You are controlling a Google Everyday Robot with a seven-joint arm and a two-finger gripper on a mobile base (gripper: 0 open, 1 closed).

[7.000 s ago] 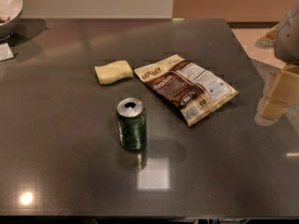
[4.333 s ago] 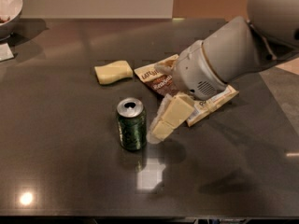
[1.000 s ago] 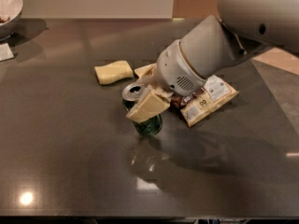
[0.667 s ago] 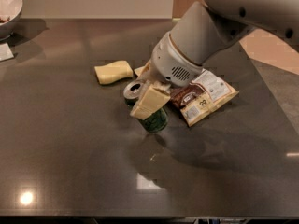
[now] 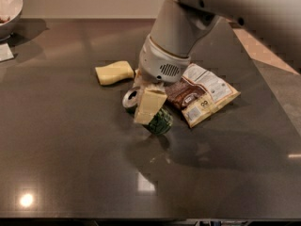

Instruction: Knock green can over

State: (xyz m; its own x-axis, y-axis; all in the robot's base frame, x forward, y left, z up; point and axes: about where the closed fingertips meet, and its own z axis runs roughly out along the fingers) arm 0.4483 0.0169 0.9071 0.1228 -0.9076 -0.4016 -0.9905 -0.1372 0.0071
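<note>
Evidently the tipping step is under way: the green can (image 5: 161, 121) is seen leaning steeply at the frame's centre, with the gripper (image 5: 148, 106) set against it. The gripper is closed. A further sideways push is judged necessary. One can, one snack bag (image 5: 202, 95), one sponge (image 5: 114, 72) and one bowl (image 5: 9, 8) are counted on the desk (image 5: 70, 164).

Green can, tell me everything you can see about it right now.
The small dark green metal drink can has patterned sides and a silver top with a pull-tab opening. It leans far over on the dark glossy table, top pointing left, base to the right; whether it lies fully flat is unclear. The cream-coloured gripper sits across its middle, seemingly touching it and hiding part of the body. The brown snack bag lies just to its right.
</note>
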